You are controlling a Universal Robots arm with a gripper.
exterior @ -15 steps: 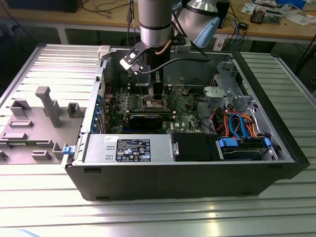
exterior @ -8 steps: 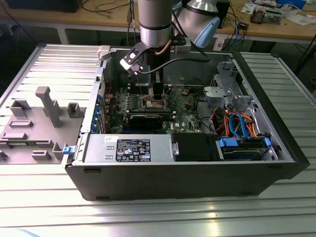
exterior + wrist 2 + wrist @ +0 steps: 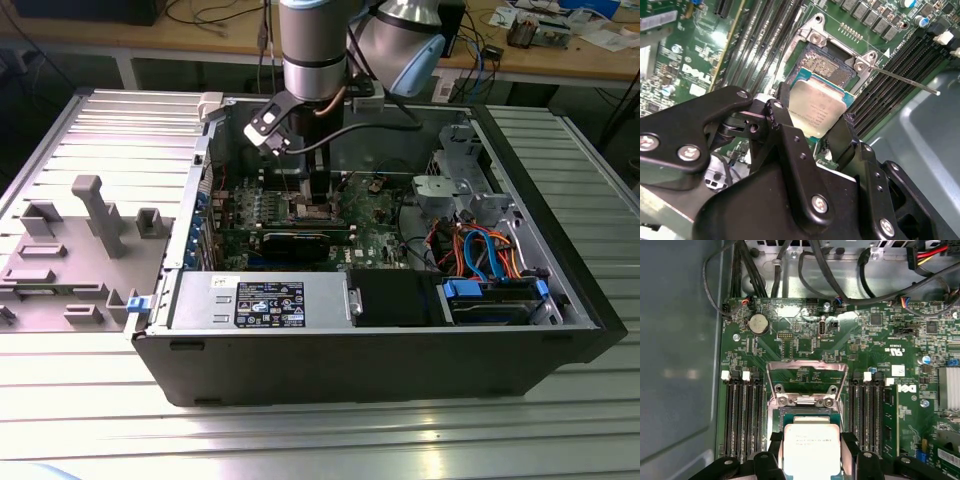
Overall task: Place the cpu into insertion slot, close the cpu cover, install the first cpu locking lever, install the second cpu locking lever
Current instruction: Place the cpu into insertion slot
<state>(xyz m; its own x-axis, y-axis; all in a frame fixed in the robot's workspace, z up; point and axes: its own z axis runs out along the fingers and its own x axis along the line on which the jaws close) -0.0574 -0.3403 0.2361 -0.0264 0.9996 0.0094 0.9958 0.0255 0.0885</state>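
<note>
Tool (image 3: pixel 814 114) clamped on cpu (image 3: pixel 816 106), tilted over insertion slot (image 3: pixel 827 67); cpu cover (image 3: pixel 807 364) stands open.

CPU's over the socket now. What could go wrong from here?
1. The cpu, gripped in the pincer, sits offset from the insertion slot, with pin field exposed; lowered skewed, it might bend pins.
2. The cpu cover stands raised close beside the slot; the fingers may clip it.
</note>
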